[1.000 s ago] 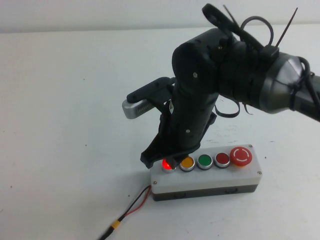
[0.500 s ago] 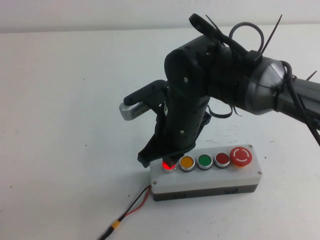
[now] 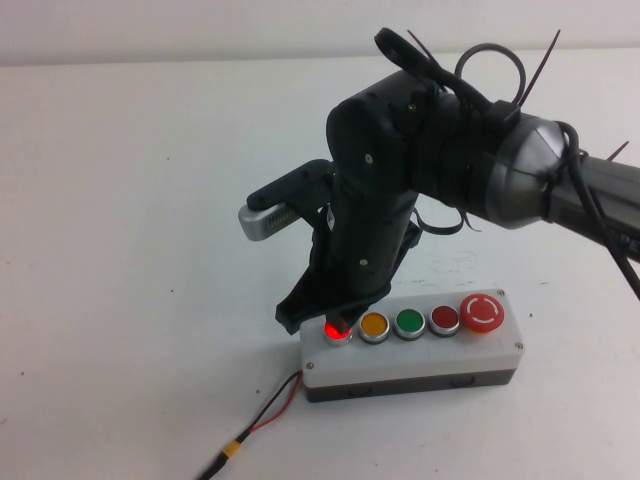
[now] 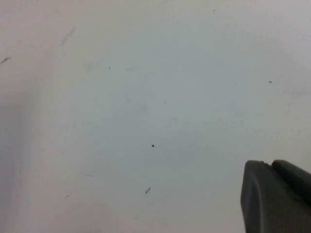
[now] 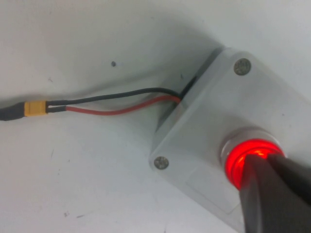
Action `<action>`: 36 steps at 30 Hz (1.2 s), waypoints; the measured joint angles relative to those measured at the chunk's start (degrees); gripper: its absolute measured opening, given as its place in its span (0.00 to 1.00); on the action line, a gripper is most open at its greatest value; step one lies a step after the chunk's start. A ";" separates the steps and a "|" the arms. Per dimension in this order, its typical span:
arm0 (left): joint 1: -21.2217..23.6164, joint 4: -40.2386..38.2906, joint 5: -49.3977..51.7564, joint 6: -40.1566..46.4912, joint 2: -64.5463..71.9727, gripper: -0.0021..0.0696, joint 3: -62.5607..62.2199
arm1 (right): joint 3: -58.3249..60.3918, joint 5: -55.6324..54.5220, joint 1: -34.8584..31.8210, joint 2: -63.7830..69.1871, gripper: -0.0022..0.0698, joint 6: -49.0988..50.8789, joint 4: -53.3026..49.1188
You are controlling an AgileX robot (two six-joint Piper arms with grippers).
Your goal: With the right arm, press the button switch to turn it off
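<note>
A: Even, soft light, no hard glare on the white matte table. The black right gripper casts only a faint shadow.

B: The small round bright-red translucent button switch glows, slightly overexposed. The gripper close to the lens is blurred. The left wrist view is dim, greyish, darker at its edges.

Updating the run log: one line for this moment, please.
right gripper: shut, tip on button switch | switch: lit red | left gripper: over bare table, idle

Right end effector points steeply down, fingers together; left end effector hovers.
</note>
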 joint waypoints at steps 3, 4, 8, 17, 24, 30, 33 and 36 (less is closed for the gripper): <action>0.00 0.00 0.00 0.00 0.00 0.03 0.00 | -0.13 0.23 0.00 0.26 0.01 0.00 0.00; 0.00 0.00 0.00 0.00 0.00 0.03 0.00 | -0.13 0.34 0.00 0.36 0.01 0.00 0.00; 0.00 0.00 0.00 0.00 0.00 0.03 0.00 | -0.50 0.59 -0.10 0.90 0.01 0.00 0.00; 0.00 0.00 0.00 0.00 0.00 0.03 0.00 | -0.77 0.78 -0.10 -1.45 0.01 0.00 0.00; 0.00 0.00 0.00 0.00 0.00 0.03 0.00 | -0.77 0.78 -0.10 -12.46 0.01 0.00 -0.22; 0.00 0.00 0.00 0.00 0.00 0.03 0.00 | 0.64 0.98 -0.10 -23.02 0.01 0.64 -0.31; 0.00 0.00 0.00 0.00 0.00 0.03 0.00 | 4.37 1.11 -0.10 -29.11 0.01 1.64 -0.47; 0.00 0.00 0.00 0.00 0.00 0.03 0.00 | 10.66 0.98 -0.10 -35.81 0.01 2.30 -0.69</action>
